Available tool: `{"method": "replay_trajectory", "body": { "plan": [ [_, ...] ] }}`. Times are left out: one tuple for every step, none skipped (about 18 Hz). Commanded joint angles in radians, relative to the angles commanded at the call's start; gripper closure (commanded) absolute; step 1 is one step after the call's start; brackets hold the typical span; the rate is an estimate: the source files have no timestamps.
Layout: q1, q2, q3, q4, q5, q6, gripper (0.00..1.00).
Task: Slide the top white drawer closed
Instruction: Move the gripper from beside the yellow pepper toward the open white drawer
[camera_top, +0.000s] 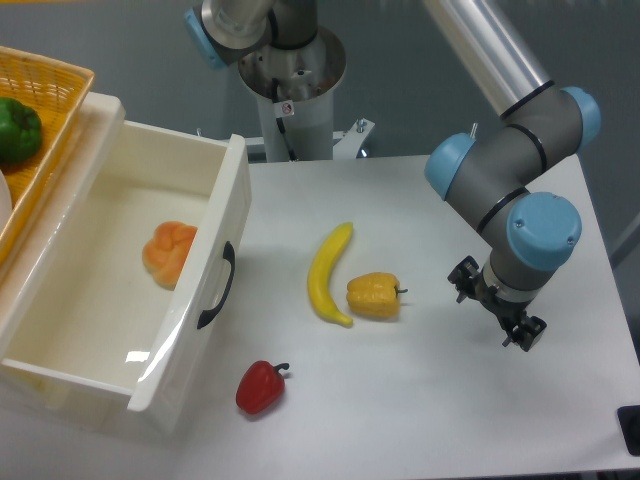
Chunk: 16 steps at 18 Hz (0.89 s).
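Drawer first: top white drawer (120, 290) sits pulled wide open at nine o'clock, its left side cut off by the frame, an orange fruit (168, 252) inside. Banana (330, 275), yellow pepper (374, 296) and red pepper (260, 388) lie on the table (420, 410). Gripper (497, 309) hovers well apart at three o'clock; finger spread hard to judge, cannot tell.

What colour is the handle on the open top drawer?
Black, a curved handle on the cream-white top drawer; the fixed camera view shows it clearly.
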<state>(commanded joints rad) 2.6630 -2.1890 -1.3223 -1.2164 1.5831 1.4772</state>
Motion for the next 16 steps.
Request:
{"method": "replay_trajectory", "body": {
  "plan": [
    [-0.002,0.002,-0.003,0.0,0.0,0.0,0.0],
    [-0.002,0.002,-0.002,0.002,0.0,0.0,0.0],
    [-0.002,0.002,-0.002,0.002,-0.002,0.002,0.0],
    [0.0,0.003,-0.002,0.002,-0.005,0.005,0.0],
    [0.0,0.005,-0.002,0.002,-0.006,0.006,0.0],
    [-0.002,0.006,-0.003,0.002,-0.006,0.006,0.0],
    [-0.002,0.009,-0.012,0.002,-0.006,0.006,0.0],
    [-0.002,0.015,-0.031,0.003,-0.008,0.003,0.0],
    [-0.002,0.026,-0.064,0.026,-0.009,0.0,0.0],
    [-0.002,0.047,-0.125,0.104,-0.015,-0.008,0.0],
    [0.0,0.06,-0.161,0.145,-0.026,-0.017,0.0],
    [0.0,0.069,-0.182,0.168,-0.035,-0.035,0.0],
    [-0.005,0.071,-0.189,0.172,-0.037,-0.072,0.0],
    [-0.006,0.071,-0.187,0.172,-0.037,-0.119,0.0],
    [-0.008,0.071,-0.186,0.172,-0.037,-0.18,0.0],
    [-0.011,0.071,-0.186,0.172,-0.038,-0.248,0.0]
  ]
}}
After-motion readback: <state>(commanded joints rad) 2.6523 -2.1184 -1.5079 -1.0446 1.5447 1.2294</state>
